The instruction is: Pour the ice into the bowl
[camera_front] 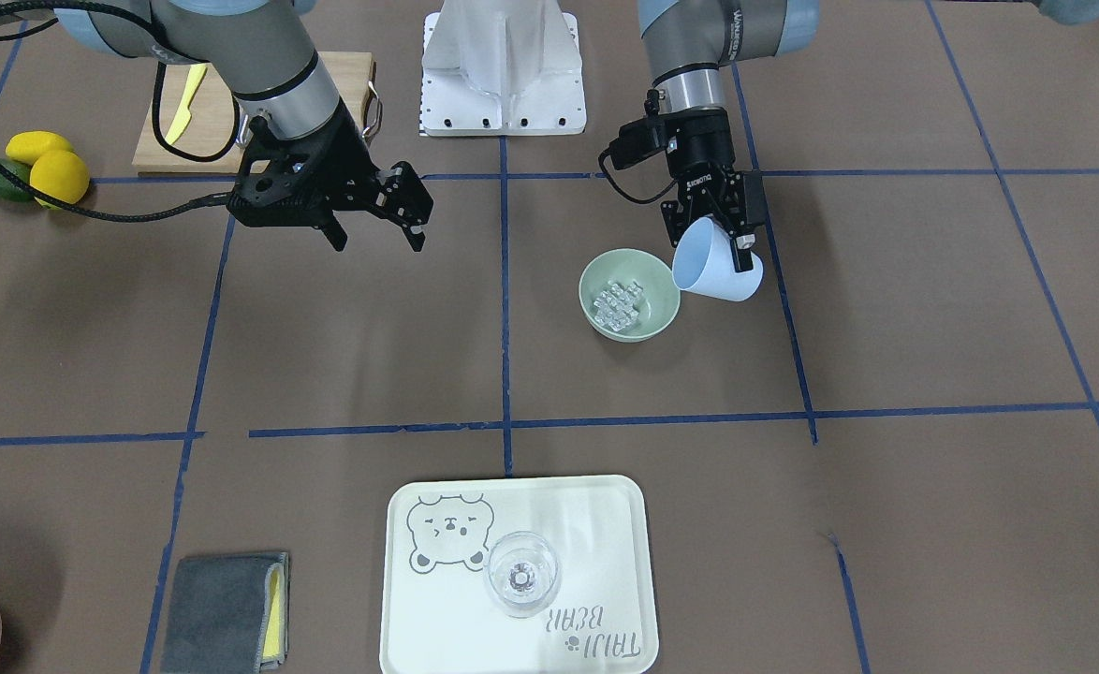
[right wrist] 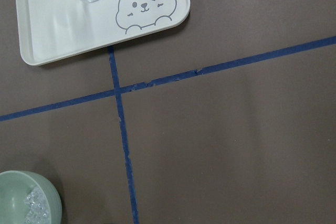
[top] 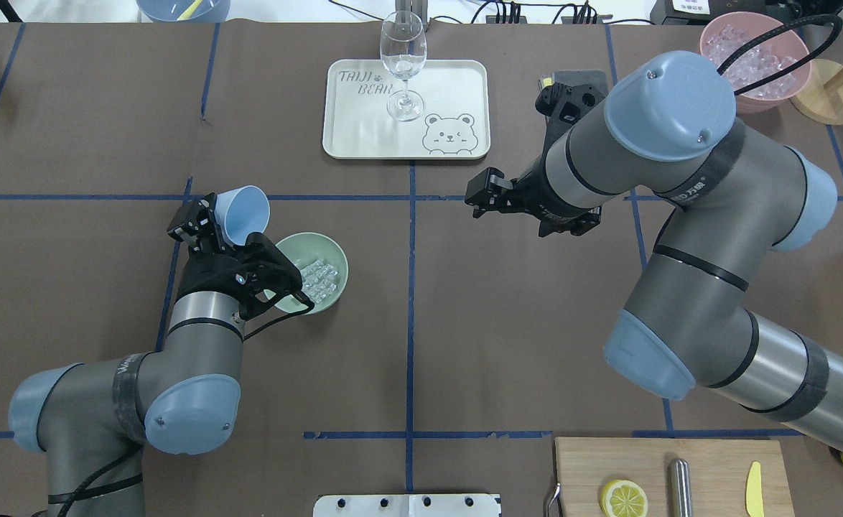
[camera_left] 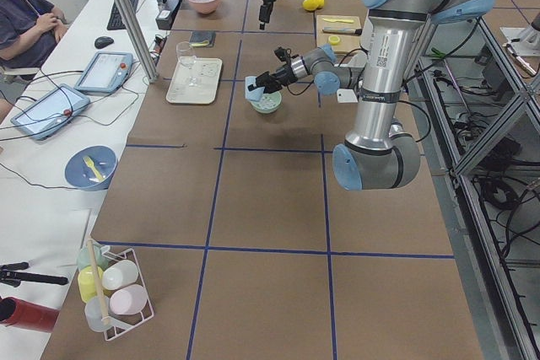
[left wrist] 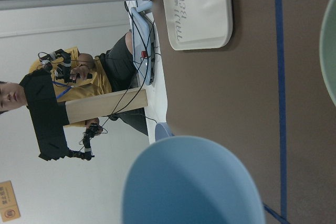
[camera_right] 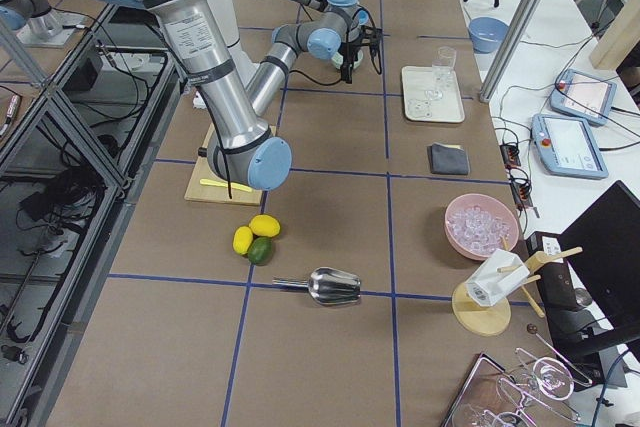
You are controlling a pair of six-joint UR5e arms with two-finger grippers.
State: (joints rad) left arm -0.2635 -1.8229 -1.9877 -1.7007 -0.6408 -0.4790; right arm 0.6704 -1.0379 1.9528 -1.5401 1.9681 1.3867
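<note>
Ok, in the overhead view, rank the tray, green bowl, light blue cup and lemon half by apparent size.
1. tray
2. bowl, partly covered
3. light blue cup, then lemon half; the cup is held above the table, nearer the camera.

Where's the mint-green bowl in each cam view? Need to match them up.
Front-facing: bowl just right of centre, beside light blue cup.
Overhead: bowl left of centre.
Exterior left: bowl upper middle, small.
Exterior right: cannot make it out near the far arm.
Left wrist: bowl rim at right edge.
Right wrist: bowl in bottom-left corner.
Landmark: bear tray, in all six views.
</note>
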